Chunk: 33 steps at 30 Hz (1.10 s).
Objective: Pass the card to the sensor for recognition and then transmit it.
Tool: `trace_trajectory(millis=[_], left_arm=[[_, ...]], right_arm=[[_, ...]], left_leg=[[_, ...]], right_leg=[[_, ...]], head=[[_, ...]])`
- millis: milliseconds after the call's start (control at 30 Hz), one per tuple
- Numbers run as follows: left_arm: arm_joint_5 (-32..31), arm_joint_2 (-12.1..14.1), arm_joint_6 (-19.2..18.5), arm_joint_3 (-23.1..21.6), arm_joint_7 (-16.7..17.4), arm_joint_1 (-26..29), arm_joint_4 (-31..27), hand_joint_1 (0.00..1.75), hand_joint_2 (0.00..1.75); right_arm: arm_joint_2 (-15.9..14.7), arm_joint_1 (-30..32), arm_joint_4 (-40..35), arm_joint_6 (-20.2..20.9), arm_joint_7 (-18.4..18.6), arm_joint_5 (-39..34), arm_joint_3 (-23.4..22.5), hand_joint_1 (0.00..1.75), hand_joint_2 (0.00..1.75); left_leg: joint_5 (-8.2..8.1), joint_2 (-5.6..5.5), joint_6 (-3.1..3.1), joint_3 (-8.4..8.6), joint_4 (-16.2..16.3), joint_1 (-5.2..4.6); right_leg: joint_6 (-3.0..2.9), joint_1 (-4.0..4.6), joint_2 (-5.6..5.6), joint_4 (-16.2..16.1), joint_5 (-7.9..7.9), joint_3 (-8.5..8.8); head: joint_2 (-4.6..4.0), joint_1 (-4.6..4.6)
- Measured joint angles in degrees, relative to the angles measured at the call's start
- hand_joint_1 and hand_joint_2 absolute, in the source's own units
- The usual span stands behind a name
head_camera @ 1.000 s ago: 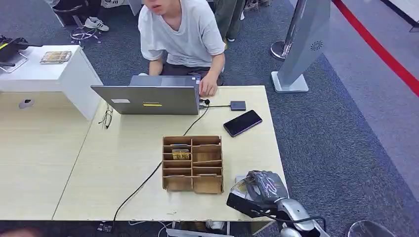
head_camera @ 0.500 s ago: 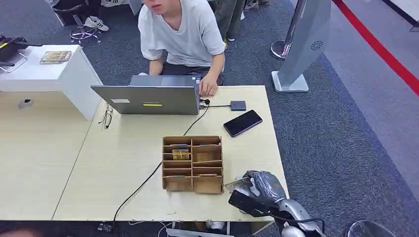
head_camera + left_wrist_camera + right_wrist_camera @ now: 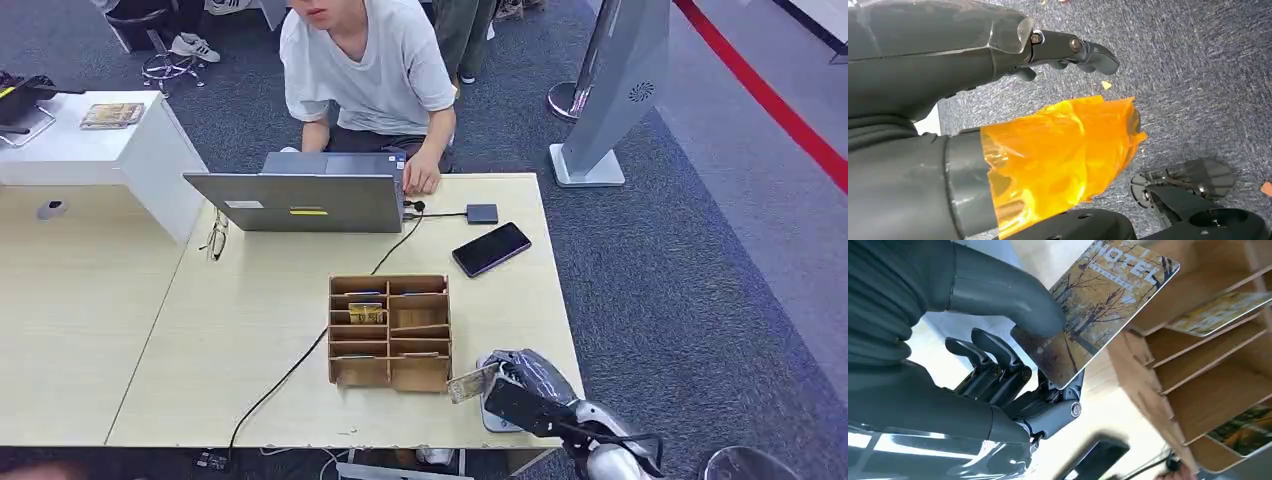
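1. I see the table across the middle of my head view, with a person seated at its far edge behind a laptop.
2. A wooden rack of slots stands near the middle of the table's near half; cards lie in some of its slots.
3. A phone lies beyond the rack, with a small grey box just past it on a cable.
4. My right hand is at the near right corner, thumb pinching the card against the fingers; the card is just beside the rack's near right corner.
5. My left hand hangs over carpet; its fingers are loose, holding nothing.
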Motion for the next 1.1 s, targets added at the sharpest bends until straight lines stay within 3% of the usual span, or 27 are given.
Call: trace_trajectory(millis=[467,500,533,600,667,867,1100], left_arm=[[-0.1,0.0,0.0,0.0,-0.1,0.0,0.0,0.0,0.0],[-0.3,0.0,0.0,0.0,-0.4,0.0,0.0,0.0,0.0],[-0.8,0.1,-0.4,0.0,-1.0,-0.1,0.0,0.0,0.0],[-1.5,0.3,-0.7,0.0,-1.2,-0.2,0.0,0.0,0.0],[-1.6,0.4,-0.8,0.0,-1.2,-0.2,0.0,0.0,0.0],[-1.9,0.4,-0.8,0.0,-1.2,-0.2,0.0,0.0,0.0],[-1.9,0.4,-0.7,0.0,-1.3,-0.2,0.0,0.0,0.0]], right_arm=[[-0.9,-0.2,-0.1,3.3,-3.0,-4.6,0.0,1.75,1.75],[-1.2,-0.5,-0.1,6.1,-4.5,-7.5,0.0,1.75,1.75],[-2.1,-2.3,-0.1,14.7,-8.5,-16.1,0.9,1.75,1.75],[-4.6,-4.3,0.1,23.8,-14.0,-24.3,2.7,1.75,1.75],[-5.7,-4.7,0.1,27.1,-16.3,-27.0,3.5,1.75,1.75],[-6.8,-5.1,0.1,30.8,-18.9,-30.8,4.4,1.75,1.75],[-6.2,-4.8,-0.8,28.8,-20.3,-31.7,4.5,1.75,1.75]], left_leg=[[0.0,0.0,0.0,0.0,0.0,0.0],[0.0,0.0,0.0,-0.02,0.0,0.0],[0.0,0.03,0.0,0.02,0.0,0.0],[0.01,-0.03,0.0,0.0,0.0,0.0],[0.0,-0.04,0.0,0.0,0.0,0.0],[0.0,-0.04,0.0,0.0,0.0,0.0],[0.0,-0.03,0.0,0.0,0.0,0.0]], right_leg=[[0.0,0.0,0.0,0.0,0.0,0.0],[0.0,0.0,0.0,0.0,0.0,0.0],[0.0,0.0,0.03,0.0,0.01,-0.02],[0.0,0.0,-0.03,0.0,0.01,0.01],[0.0,0.0,-0.03,0.0,0.0,0.0],[0.0,0.0,-0.03,0.0,0.0,0.0],[0.0,0.0,-0.03,0.0,0.0,0.0]], head=[[0.0,0.0],[0.0,0.0],[0.0,-0.02],[0.0,0.0],[0.0,0.0],[0.0,0.0],[0.0,0.0]])
